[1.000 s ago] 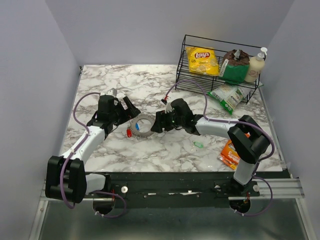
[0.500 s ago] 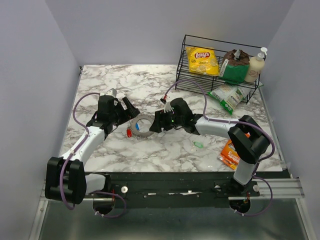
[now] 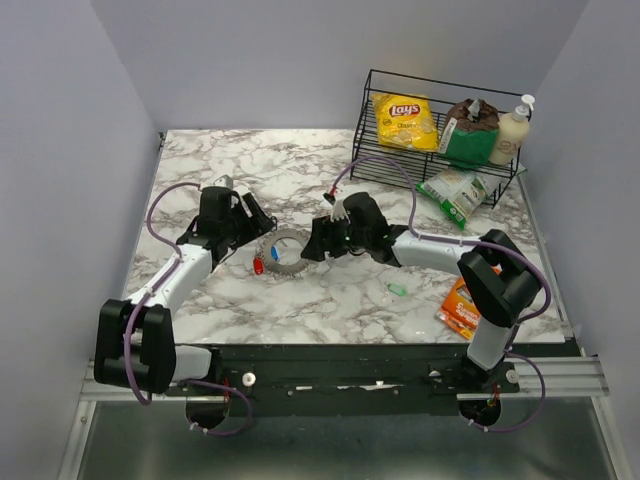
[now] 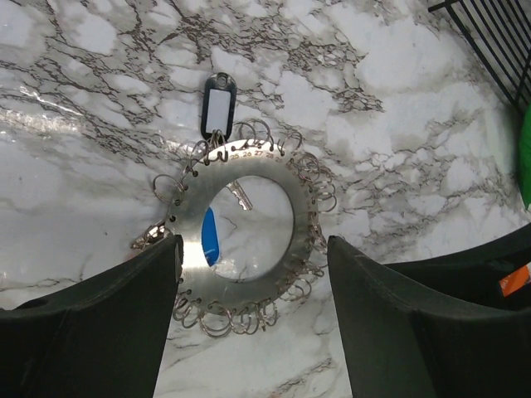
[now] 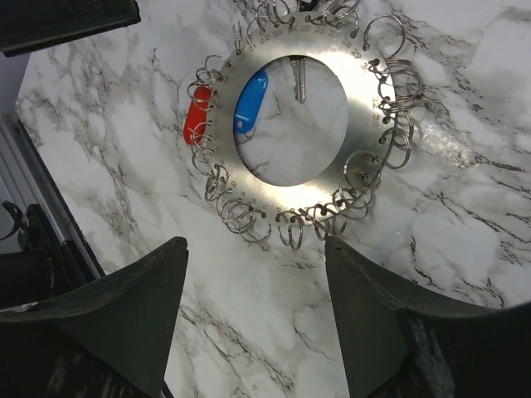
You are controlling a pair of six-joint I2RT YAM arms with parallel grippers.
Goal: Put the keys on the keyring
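The grey keyring (image 3: 283, 252) lies flat on the marble table, rimmed with several small wire loops. A blue key (image 3: 274, 254) lies in its open centre and a red key (image 3: 258, 266) at its outer left rim. A pale green key (image 3: 397, 290) lies apart, to the right. My left gripper (image 3: 258, 218) is open, just left of and above the ring (image 4: 241, 290). My right gripper (image 3: 312, 240) is open at the ring's right side. Its view shows the ring (image 5: 290, 203), blue key (image 5: 250, 99) and red key (image 5: 197, 123).
A black tag with a white window (image 4: 218, 105) hangs at the ring's far rim. A wire basket (image 3: 440, 130) with a Lays bag, a dark packet and a bottle stands back right. A green packet (image 3: 452, 192) lies before it. An orange snack packet (image 3: 462, 305) lies front right.
Both grippers have shifted slightly toward the far side of the table. The keyring and the keys have not moved.
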